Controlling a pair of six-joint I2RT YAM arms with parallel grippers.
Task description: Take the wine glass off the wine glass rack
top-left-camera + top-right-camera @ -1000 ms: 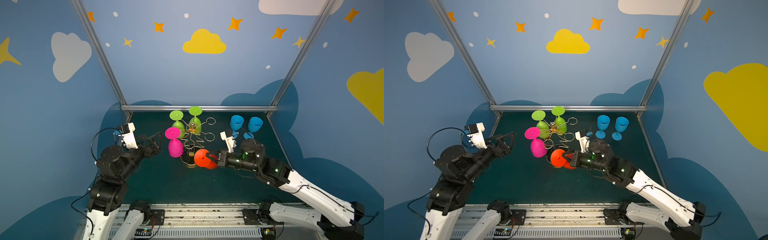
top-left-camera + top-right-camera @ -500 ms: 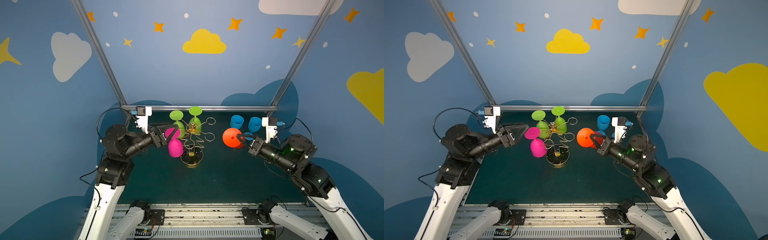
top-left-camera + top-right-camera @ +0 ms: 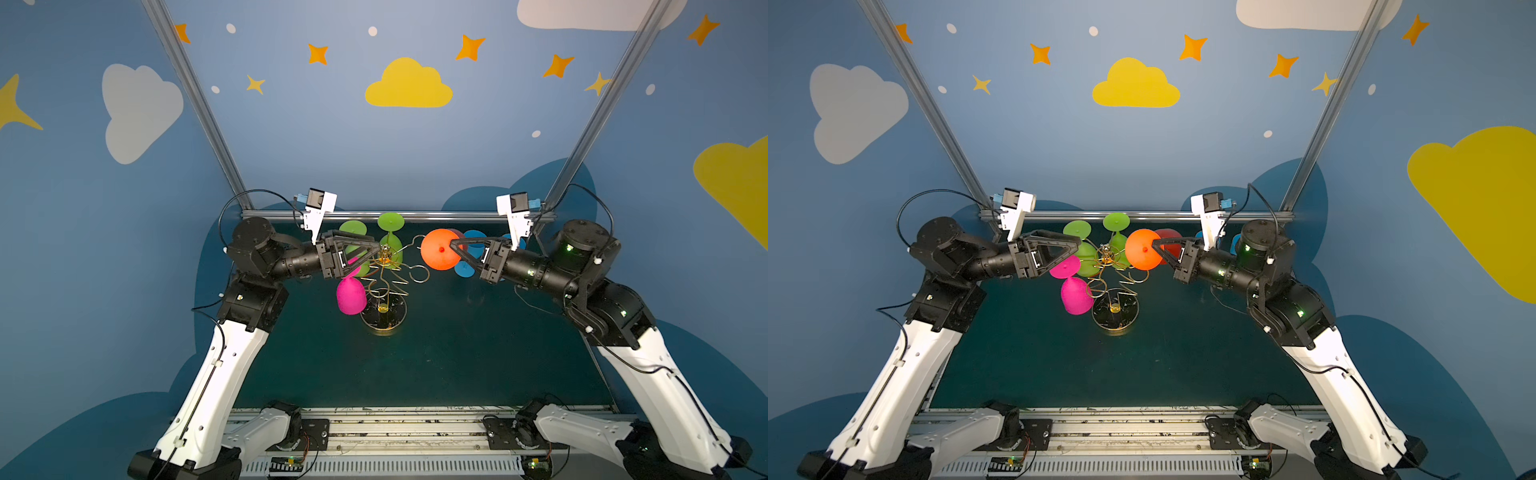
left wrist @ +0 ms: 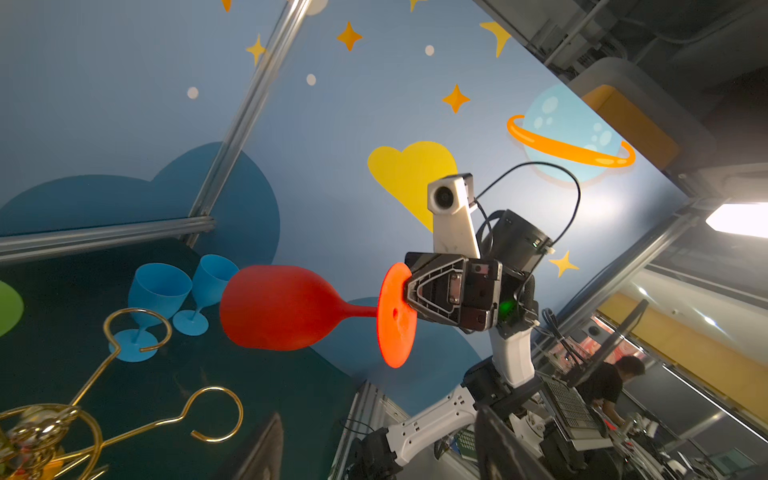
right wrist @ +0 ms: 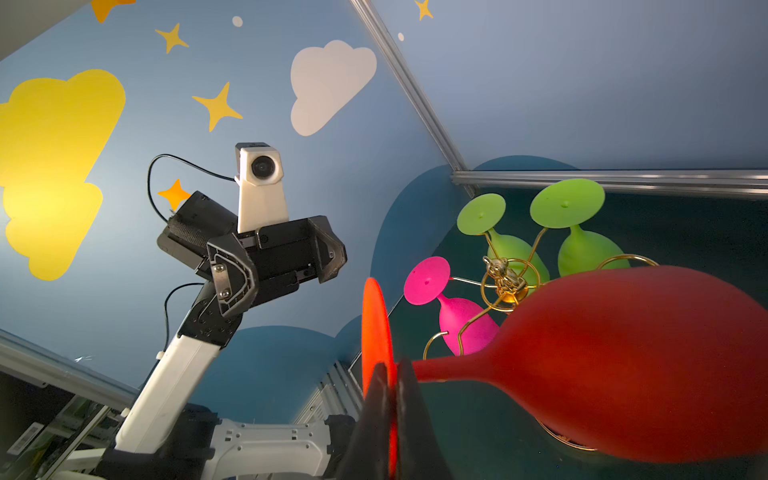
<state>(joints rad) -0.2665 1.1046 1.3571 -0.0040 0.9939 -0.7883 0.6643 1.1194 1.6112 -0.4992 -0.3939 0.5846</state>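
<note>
The wine glass [image 3: 440,249] [image 3: 1143,249] is orange-red and lies on its side in the air, right of the wine glass rack [image 3: 383,318] [image 3: 1115,316] and apart from it. My right gripper [image 3: 454,245] [image 5: 390,370] is shut on the edge of its round foot; its bowl [image 4: 282,307] points towards the back. My left gripper [image 3: 372,251] [image 4: 378,453] is open, with nothing between its fingers. Its tips hover by the gold top of the rack [image 5: 505,282], above the foot of a pink glass.
A pink glass [image 3: 351,296] and two green glasses [image 5: 582,249] hang upside down from the rack's arms. Two blue glasses [image 4: 158,291] stand upright on the dark mat at the back right. Empty gold loops [image 4: 137,328] stick out towards the held glass.
The right arm lifted the orange-red glass from beside the rack's base, up and to the right. The left gripper swung in to the rack's top and its jaws narrowed a little.
</note>
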